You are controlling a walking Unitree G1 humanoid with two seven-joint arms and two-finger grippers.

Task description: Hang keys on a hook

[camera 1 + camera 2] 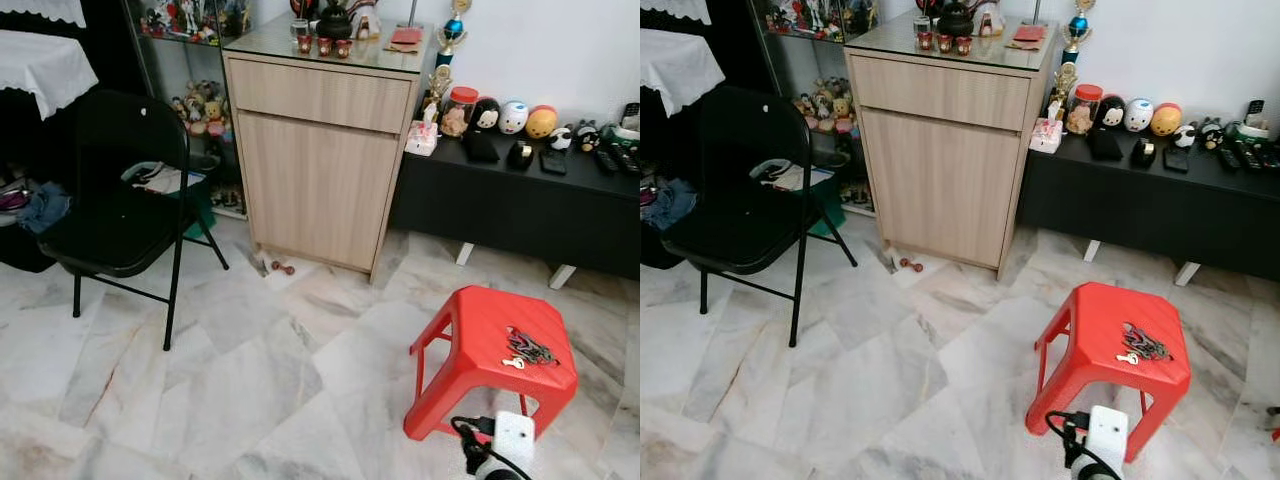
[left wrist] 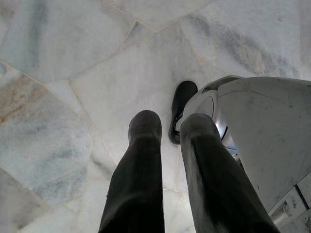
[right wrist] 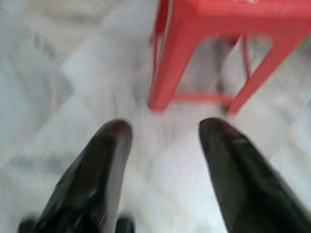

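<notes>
We see a marble floor [image 1: 230,380], a wood cabinet [image 1: 320,170] far center, a black chair [image 1: 120,210] left, a red stool [image 1: 495,355] near right with the keys [image 1: 528,349] on its seat, our right claw [image 3: 163,131] spread before the stool, left claw [image 2: 167,124] slightly parted over floor.

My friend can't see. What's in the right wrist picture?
A red stool stands on a pale marble floor, a little blurry. In front of it the right pincer is open, holding nothing, its two black fingers spread wide.
</notes>
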